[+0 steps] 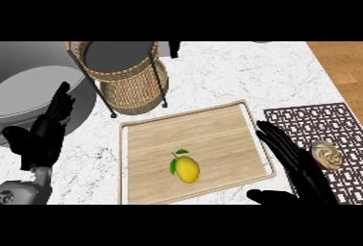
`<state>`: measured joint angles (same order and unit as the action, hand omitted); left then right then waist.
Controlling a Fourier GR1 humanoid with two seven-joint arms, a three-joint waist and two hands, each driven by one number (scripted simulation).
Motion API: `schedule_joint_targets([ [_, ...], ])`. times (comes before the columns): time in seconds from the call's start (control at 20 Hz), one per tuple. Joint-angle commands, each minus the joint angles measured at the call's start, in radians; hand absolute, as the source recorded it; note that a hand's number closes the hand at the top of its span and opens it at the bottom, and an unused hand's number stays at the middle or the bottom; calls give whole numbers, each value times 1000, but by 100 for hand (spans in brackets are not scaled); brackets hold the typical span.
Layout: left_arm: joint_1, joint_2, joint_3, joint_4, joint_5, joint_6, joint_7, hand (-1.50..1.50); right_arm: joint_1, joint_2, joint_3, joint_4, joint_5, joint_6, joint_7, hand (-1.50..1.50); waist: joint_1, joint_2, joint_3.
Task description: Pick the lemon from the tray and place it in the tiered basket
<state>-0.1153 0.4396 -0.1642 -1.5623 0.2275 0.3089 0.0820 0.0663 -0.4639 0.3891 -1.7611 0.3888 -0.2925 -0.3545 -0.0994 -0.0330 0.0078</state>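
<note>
Right hand down near the bottom edge, just beside the tray's right rim, black fingers straight and close together, thumb out, holding nothing. Left hand over at the left edge, fingers relaxed and pointing up, just resting. Lemon sitting on the wooden tray, toward the near middle, small green leaf on top. Probably light, stiff enough to squeeze a bit, waxy and rounded so likely to roll or slip; best bet wrapping around the fat middle, not the pointy ends. Pale wood grain, raised rim. Brown lattice mat at right with a small swirly beige thing on it. Farther back on the white marble counter, the tiered basket, woven wicker, dark metal frame.
</note>
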Motion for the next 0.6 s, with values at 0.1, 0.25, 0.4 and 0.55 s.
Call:
schedule_joint_targets([
  [0.1,43,-78,-70,17,97,-93,59,0,91,-49,69,-151,252,-38,260,-150,-10,16,-23],
  [0.25,20,-82,-68,18,96,-92,64,0,120,-4,162,-241,364,-12,391,-150,-2,20,-21],
  [0.4,8,-71,-61,16,114,-115,81,0,169,53,265,-265,496,5,506,-150,19,23,-18],
  [0.55,17,-100,-93,33,92,-114,48,0,166,96,300,-306,618,55,653,-150,31,27,-17],
])
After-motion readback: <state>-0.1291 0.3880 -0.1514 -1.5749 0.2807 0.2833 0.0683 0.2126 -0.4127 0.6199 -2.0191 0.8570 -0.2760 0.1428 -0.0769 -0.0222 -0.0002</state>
